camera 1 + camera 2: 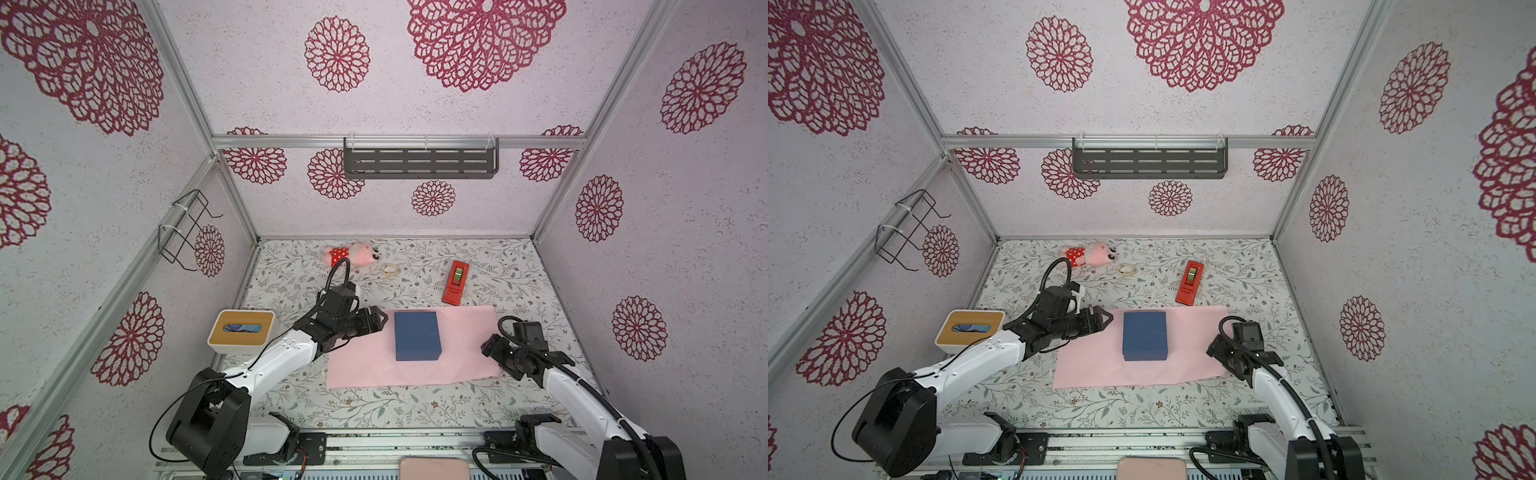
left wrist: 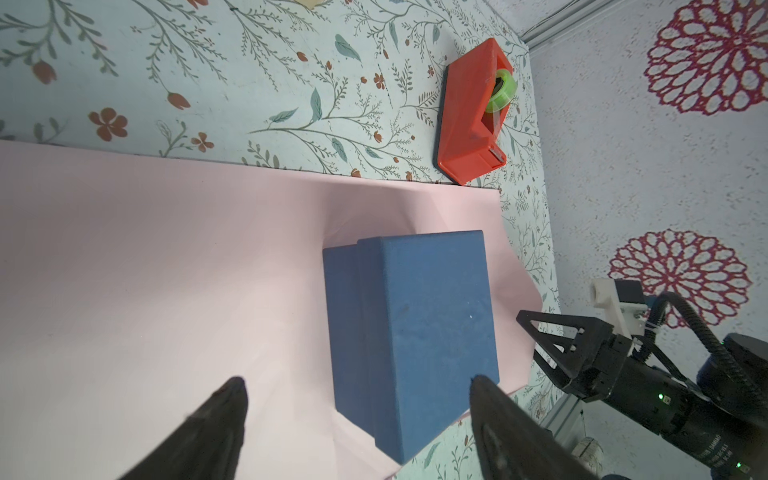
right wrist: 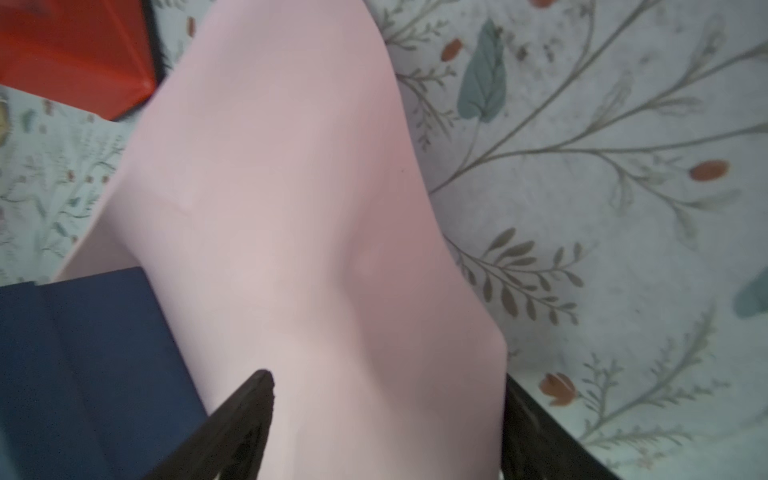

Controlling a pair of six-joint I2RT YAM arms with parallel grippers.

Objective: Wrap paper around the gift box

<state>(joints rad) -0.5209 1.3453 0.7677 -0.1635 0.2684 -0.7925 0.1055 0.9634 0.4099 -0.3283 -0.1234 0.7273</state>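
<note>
Probably 1st fold: R jaws apart, straddling paper (image 3: 291, 208) edge; L jaws apart beside gift box (image 1: 417, 336). Next: pinch, lift over box.

Faint white print, on the right arm's black housing (image 2: 706, 440) — too small to read; no other lettering

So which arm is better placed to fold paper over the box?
Right, probably: right fingers straddle the raised edge of the paper; left fingers hover over flat paper beside the box.
</note>
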